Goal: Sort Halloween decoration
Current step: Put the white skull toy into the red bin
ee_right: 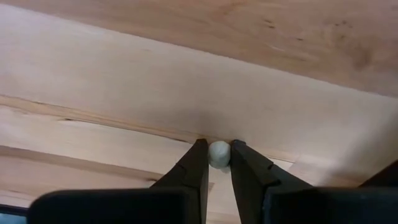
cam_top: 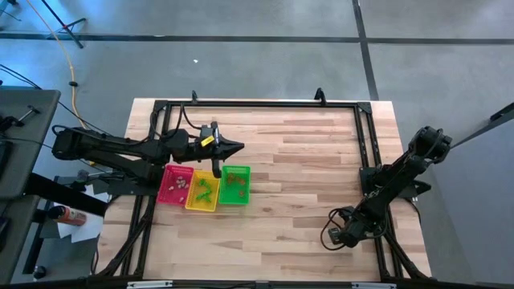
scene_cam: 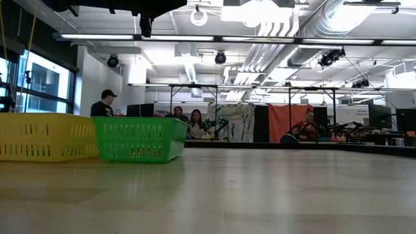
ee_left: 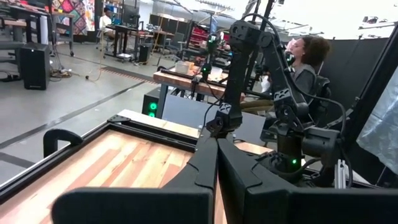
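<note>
As bits already lie in all three trays, the sorting is judged to be partly done.

Done so far: small bits are seen in the red tray [cam_top: 167,193], the yellow tray [cam_top: 193,202] and the green tray [cam_top: 244,193].
Left to do: at least one trinket is not yet in a tray. No other loose bits can be seen on the desk [cam_top: 305,152], but they would be too small to spot from above.
Pale grey ball [ee_right: 219,155]: this tiny trinket is pinched at the very tip of the right pincer, right at the desk top. It is kept well apart from the trays.
Right pincer [ee_right: 218,147]: it is closed on the ball, one finger on each side. From above it is seen low at the near right part of the desk [cam_top: 336,236].
Left pincer [cam_top: 234,148]: it is held over the desk just behind the trays. Its fingers [ee_left: 205,162] are pressed together and nothing is seen between them.
Red tray: pale bits are seen inside.
Yellow tray: bits that look green are seen inside, but the colour cannot be told for sure.
Green tray: darker bits, maybe orange, are seen inside. This cannot be told for sure either.
Tray row: the three trays are set side by side and touching, red on the left, yellow in the middle, green on the right.
Next step: it is guessed that the ball must be carried across the desk to the red tray, where the other pale bits lie.
What could go wrong: the ball is round and tiny, so it could be dropped and roll away.
</note>
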